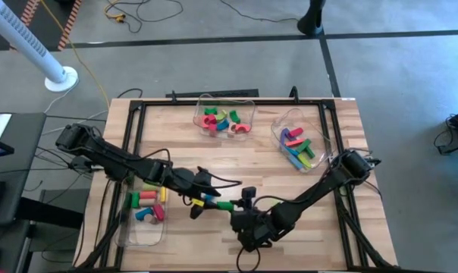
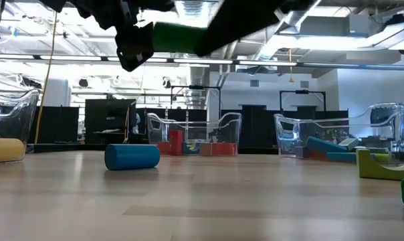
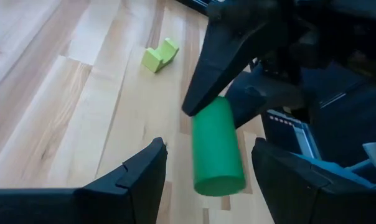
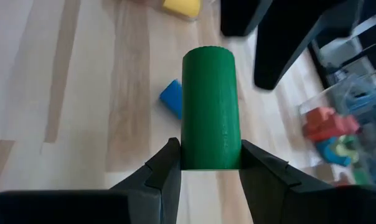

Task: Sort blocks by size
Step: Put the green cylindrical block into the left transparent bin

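**Green cylinder held aloft between the two arms**

The right gripper [image 4: 209, 163] has the green cylinder [image 4: 210, 109] clamped between its two fingers, gripping it at one end, the rest of the block sticking straight out ahead of the fingertips. In the low view that cylinder [image 2: 178, 37] hangs well above the tabletop [image 2: 202, 201], not touching the wood.

The left gripper [image 3: 206, 171] sits right in front of it, fingers spread wide and holding nothing. The free end of the green cylinder [image 3: 217, 149] lies in the gap between those open fingers, with space on either side; no contact that I can see. From above, the two grippers meet nose to nose near the front middle of the table, the left gripper [image 1: 201, 195] and the right gripper [image 1: 244, 206] with the green cylinder [image 1: 225, 205] between them.

Below and beyond the right fingers lie a blue block [image 4: 171, 98] on the wood and, farther out, a yellow block [image 4: 181, 6] in a clear bin. Past the left fingers, a light green arch block [image 3: 159, 55] rests on the table, well apart from them.

Three clear bins hold sorted blocks: one beside the left arm [image 1: 132, 231], one at the far middle [image 1: 252, 102], one at the far right [image 1: 278, 125]. A blue cylinder [image 2: 132, 156] lies on its side on the bare table in the low view, and a tan cylinder [image 2: 5, 149] off to the edge lies in a clear bin.
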You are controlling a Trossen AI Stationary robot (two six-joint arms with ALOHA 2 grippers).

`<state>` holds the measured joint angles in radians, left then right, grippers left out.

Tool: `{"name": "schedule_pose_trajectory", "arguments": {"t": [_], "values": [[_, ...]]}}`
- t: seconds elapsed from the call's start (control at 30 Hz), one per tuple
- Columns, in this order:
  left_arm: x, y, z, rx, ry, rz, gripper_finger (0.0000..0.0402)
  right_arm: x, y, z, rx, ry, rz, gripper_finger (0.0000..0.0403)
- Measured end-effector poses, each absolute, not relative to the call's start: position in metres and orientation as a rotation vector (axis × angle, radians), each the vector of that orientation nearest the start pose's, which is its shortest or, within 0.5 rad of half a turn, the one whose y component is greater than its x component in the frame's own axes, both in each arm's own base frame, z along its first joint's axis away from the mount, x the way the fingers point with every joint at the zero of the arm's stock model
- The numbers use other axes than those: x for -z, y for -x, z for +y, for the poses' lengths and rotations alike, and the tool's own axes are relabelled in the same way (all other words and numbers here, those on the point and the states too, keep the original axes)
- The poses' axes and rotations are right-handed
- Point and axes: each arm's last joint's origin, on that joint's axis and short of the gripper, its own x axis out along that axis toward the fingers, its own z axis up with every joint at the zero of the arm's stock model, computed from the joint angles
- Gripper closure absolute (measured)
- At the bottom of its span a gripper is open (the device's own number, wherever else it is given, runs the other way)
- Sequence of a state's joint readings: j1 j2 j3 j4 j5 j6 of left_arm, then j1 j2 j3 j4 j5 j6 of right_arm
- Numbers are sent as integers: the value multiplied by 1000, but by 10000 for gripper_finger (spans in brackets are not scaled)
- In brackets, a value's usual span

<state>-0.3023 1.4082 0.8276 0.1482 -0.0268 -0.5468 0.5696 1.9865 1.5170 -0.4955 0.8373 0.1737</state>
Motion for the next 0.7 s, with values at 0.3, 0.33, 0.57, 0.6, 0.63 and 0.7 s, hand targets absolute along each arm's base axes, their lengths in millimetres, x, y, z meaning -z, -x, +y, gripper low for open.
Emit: {"name": "schedule_pose_trajectory", "arguments": {"t": [0.3, 0.33, 0.57, 0.6, 0.63, 0.7], "values": [[-239, -289, -91, 153, 461, 490, 178, -229, -377, 203, 307, 488, 691, 239], [-239, -289, -91, 154, 459, 488, 180, -230, -377, 203, 308, 488, 691, 239], [-240, -289, -91, 167, 439, 483, 220, -230, -378, 201, 311, 486, 692, 239], [-240, -289, -91, 173, 437, 483, 228, -230, -378, 201, 311, 486, 692, 239], [-240, -289, -91, 181, 434, 484, 237, -230, -378, 201, 311, 486, 692, 239], [-240, -289, -92, 186, 426, 484, 254, -230, -378, 202, 310, 485, 691, 239]]}}
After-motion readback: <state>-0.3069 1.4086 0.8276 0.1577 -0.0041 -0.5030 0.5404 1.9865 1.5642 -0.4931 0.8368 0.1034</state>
